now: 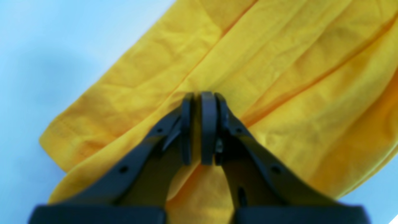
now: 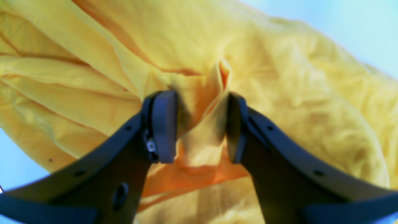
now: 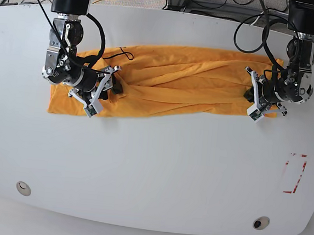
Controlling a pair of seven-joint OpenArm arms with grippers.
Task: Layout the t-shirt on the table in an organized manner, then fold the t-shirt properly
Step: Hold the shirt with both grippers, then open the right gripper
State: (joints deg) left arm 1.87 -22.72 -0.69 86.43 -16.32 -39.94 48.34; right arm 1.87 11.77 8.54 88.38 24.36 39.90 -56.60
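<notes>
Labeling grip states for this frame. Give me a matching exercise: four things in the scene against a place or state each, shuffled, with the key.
Things:
1. left hand
2. right hand
3. orange-yellow soft cotton t-shirt
4. red-tape rectangle outline

States or places:
A. jaws apart around a raised fold of cloth
B. on the bare white smooth tabletop, clear of the cloth
C. jaws pressed together on the cloth
D. stretched in a wrinkled band between both arms

Pairs: 1-C, 2-A, 3-D, 4-B
</notes>
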